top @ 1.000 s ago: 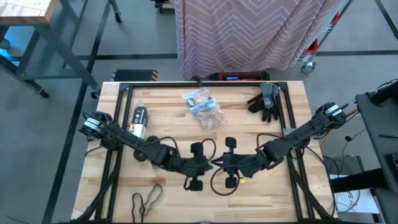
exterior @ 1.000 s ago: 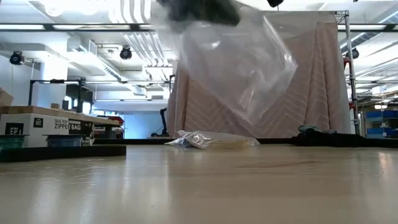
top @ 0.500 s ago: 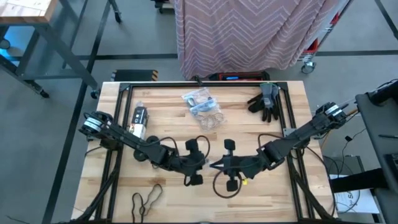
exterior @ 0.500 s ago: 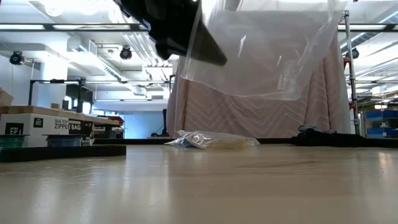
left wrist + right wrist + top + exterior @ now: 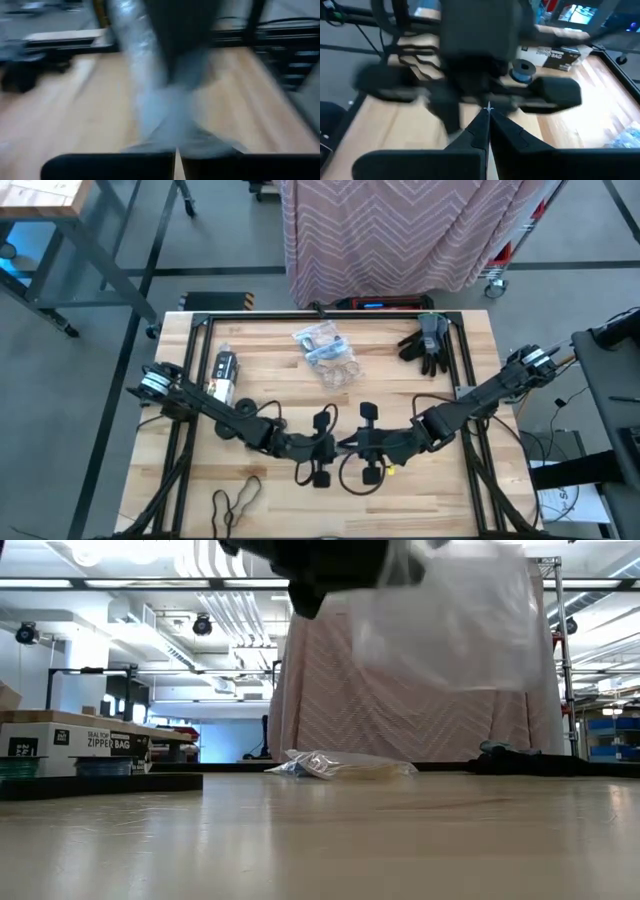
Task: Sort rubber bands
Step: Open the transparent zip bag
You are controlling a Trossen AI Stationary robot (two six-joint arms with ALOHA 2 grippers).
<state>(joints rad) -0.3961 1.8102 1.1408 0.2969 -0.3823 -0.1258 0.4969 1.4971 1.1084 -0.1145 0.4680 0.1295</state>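
Clear bag (image 5: 455, 620) blurred, its top cut off overhead.

Bagged rubber bands (image 5: 325, 352) left of gloves (image 5: 427, 342), behind both arms.

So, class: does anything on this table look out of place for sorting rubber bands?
Yes. A loop of rubber bands lies alone at the near left edge, far from the bagged pile. Grey gloves sit at the far right corner, unrelated to sorting.
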